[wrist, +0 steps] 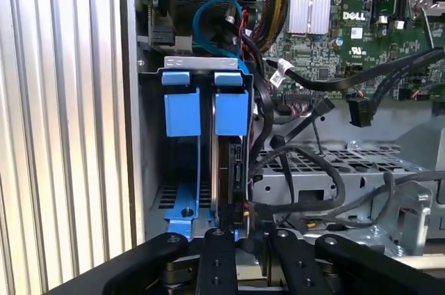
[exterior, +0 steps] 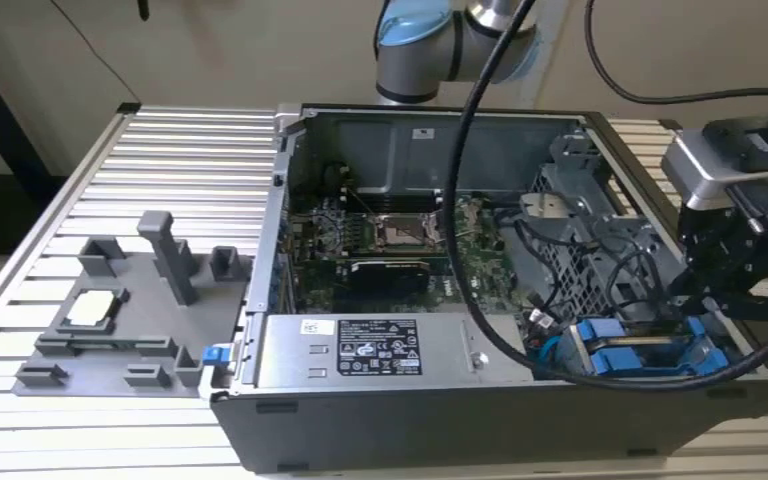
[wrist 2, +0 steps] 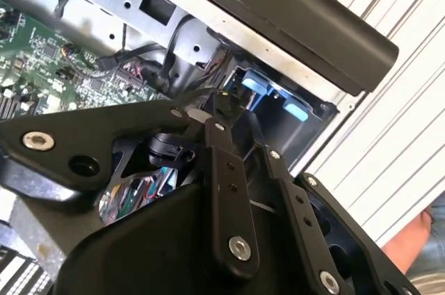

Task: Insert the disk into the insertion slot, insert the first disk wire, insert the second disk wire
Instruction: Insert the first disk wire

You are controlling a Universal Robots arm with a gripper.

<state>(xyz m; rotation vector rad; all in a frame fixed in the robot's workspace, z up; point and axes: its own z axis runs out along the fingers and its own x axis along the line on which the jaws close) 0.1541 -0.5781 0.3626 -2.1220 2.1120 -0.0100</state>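
gripper at the drive cage: disk in, wires unsettled

gripper [wrist: 245, 231], its black frame crowding the front of both wrist views, sits with its tip just beside the exposed back edge of the disk [wrist: 229, 110]. it is part open, but whether it is pinching something i cannot tell. the disk looks seated in the slot [wrist: 221, 170] of the drive cage [wrist: 201, 63]. it stands beside the other blue-fronted drive [wrist: 179, 110], in the case's [exterior: 357, 420] near corner on the exterior view's right. so the first step reads as done.

a black wire [wrist: 292, 204] runs toward the disk's edge by the gripper, but whether it is plugged in is hidden. i judge both wires as left to do. more loose cables [wrist: 348, 81] cross between the circuit board [wrist: 389, 3] and the cage, crowding the approach. a grey parts tray [exterior: 117, 320] lies on the table [exterior: 184, 150] toward its edge on the exterior view's left.
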